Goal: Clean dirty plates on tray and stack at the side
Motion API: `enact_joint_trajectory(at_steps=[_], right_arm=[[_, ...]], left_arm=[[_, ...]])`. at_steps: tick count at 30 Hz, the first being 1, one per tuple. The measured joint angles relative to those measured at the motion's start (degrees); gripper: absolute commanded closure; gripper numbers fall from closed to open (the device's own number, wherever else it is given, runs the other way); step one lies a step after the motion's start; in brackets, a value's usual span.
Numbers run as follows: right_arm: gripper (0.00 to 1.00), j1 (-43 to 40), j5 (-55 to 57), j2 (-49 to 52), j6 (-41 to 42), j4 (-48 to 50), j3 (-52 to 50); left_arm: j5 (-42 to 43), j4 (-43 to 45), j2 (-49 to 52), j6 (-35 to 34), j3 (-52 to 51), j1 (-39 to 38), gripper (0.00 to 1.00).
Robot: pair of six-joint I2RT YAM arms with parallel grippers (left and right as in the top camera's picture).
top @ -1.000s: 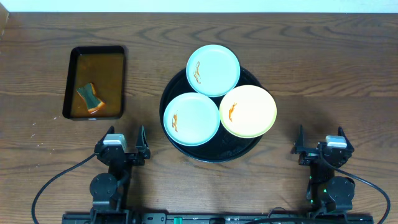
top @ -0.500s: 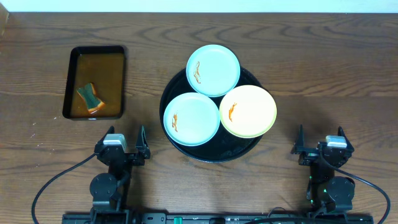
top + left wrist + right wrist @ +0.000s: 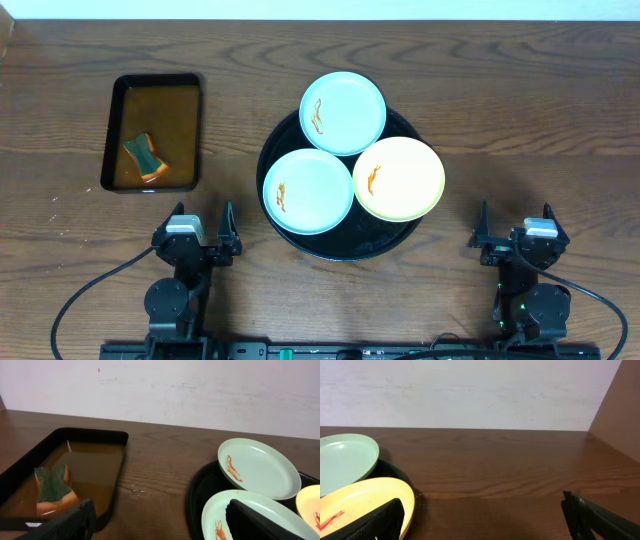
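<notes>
Overhead: left end effector (image 3: 203,216) and right end effector (image 3: 515,216), jaws spread wide, empty, at the desk's (image 3: 520,100) near edge. Between them, three sauce-smeared plates (image 3: 308,190) on the round tray (image 3: 345,248). Rectangular tray (image 3: 112,130) of brown liquid, left.

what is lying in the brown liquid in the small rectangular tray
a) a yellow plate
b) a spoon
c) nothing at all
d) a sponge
D: a green and orange sponge lies in the brown liquid inside the rectangular tray, and the left wrist view shows it too.
</notes>
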Motion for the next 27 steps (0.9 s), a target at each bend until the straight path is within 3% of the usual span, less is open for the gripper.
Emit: enact_joint_trajectory(at_steps=[23, 27], right_arm=[[0.01, 0.0, 0.0, 0.0, 0.0, 0.0, 0.0], [0.01, 0.0, 0.0, 0.0, 0.0, 0.0, 0.0]], left_arm=[[0.5, 0.1, 0.0, -0.5, 0.0, 0.0, 0.16], [9.5, 1.7, 0.0, -9.5, 0.0, 0.0, 0.16]])
